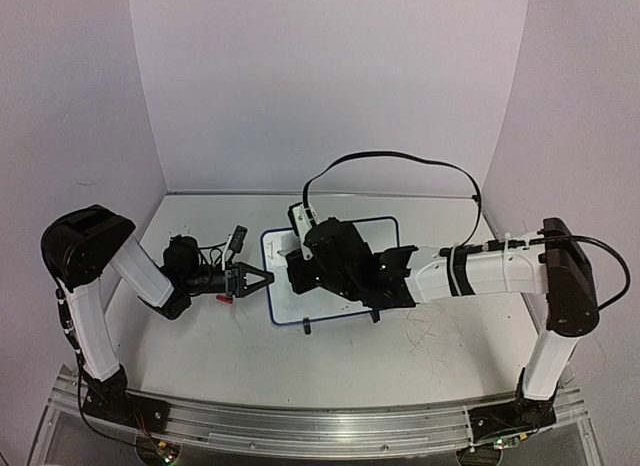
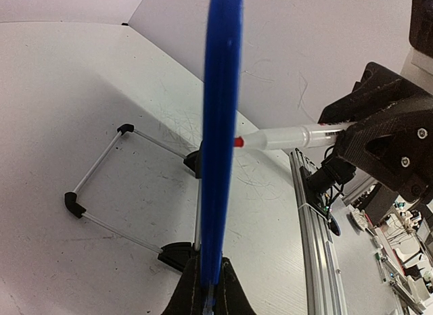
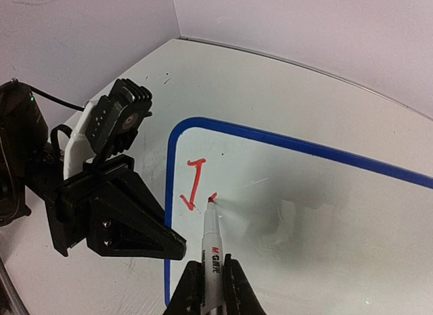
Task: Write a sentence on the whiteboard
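Observation:
The whiteboard (image 1: 388, 226) stands propped up on the table, mostly under my right arm. It also shows in the right wrist view (image 3: 325, 193) and edge-on, as a blue rim (image 2: 220, 126), in the left wrist view. My left gripper (image 1: 262, 278) is shut on its left rim (image 2: 208, 288); it also shows in the right wrist view (image 3: 172, 246). My right gripper (image 3: 211, 271) is shut on a white red-tipped marker (image 3: 213, 240), tip touching the board. Of the sentence only a red "J" (image 3: 194, 183) and a short stroke at the tip show. The marker (image 2: 291, 136) also shows in the left wrist view.
The board's wire stand with black feet (image 2: 101, 193) rests on the scuffed table. An aluminium rail (image 2: 318, 261) runs along the near edge. White walls close in the back and sides. A black cable (image 1: 400, 158) arcs over my right arm.

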Action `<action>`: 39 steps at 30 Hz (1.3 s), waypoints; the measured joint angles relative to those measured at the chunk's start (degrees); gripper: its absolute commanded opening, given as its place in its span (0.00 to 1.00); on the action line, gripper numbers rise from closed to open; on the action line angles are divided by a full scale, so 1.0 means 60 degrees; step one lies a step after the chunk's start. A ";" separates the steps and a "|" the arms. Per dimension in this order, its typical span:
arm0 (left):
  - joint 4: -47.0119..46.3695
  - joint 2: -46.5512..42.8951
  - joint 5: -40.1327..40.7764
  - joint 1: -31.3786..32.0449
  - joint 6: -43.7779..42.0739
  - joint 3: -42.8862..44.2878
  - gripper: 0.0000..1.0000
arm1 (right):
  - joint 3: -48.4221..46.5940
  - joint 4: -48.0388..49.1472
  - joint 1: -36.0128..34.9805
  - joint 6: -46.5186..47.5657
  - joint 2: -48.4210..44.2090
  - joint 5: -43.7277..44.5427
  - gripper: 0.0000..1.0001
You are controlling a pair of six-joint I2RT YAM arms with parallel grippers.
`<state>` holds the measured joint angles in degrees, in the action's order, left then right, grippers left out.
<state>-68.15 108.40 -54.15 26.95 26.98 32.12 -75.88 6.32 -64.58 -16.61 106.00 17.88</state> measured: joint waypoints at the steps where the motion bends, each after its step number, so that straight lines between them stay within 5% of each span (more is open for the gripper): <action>1: -0.0003 0.0000 0.0000 -0.0003 0.0000 0.0000 0.00 | 0.0000 -0.0007 0.0000 -0.0004 0.0000 -0.0003 0.00; 39: 0.0008 0.0000 0.0022 0.0001 0.0007 0.0000 0.00 | 0.0131 -0.0210 -0.0022 -0.0247 -0.0062 0.0227 0.00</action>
<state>-68.10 108.40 -54.02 26.96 27.03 32.12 -75.09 5.06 -64.71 -18.09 105.62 19.25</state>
